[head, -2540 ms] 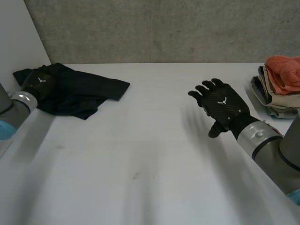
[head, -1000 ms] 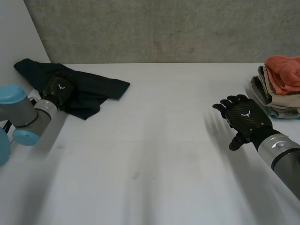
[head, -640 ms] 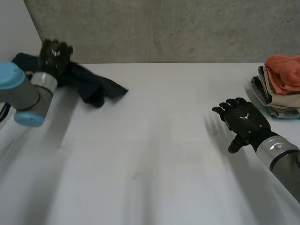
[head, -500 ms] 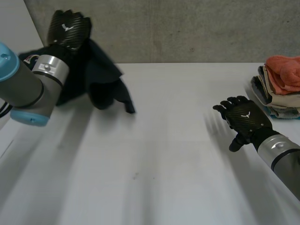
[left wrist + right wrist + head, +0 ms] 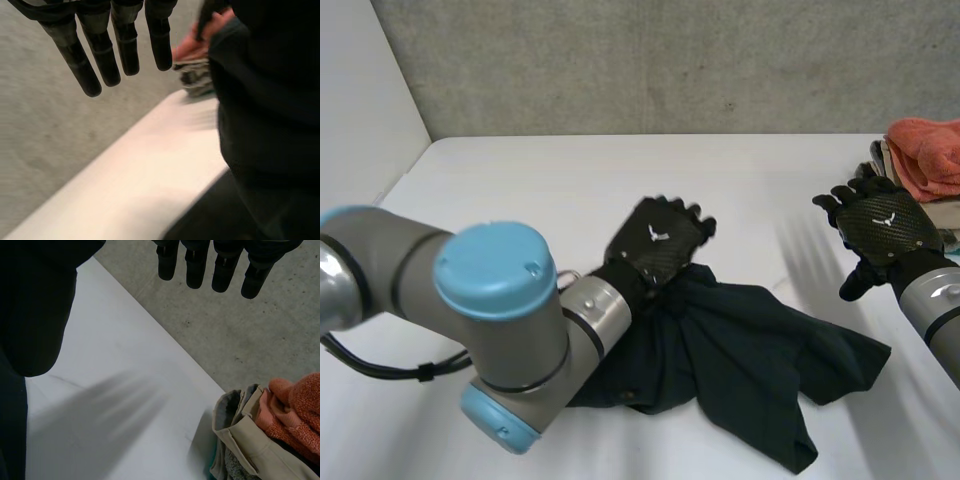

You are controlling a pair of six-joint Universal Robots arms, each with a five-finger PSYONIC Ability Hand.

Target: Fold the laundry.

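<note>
Garment (image 5: 740,350) dark navy, plain. Table (image 5: 520,190) white. Pile (image 5: 940,208) at table's right edge: coral towel (image 5: 925,150), beige and grey cloth.

L arm (image 5: 490,300) bends in to the middle; L hand (image 5: 658,243) has straight fingers (image 5: 102,55). R hand (image 5: 882,225) is up at the side, fingers straight too.

pile (image 5: 920,160): cut by edge | dark cloth (image 5: 750,350): part under L arm (image 5: 490,330)
</note>
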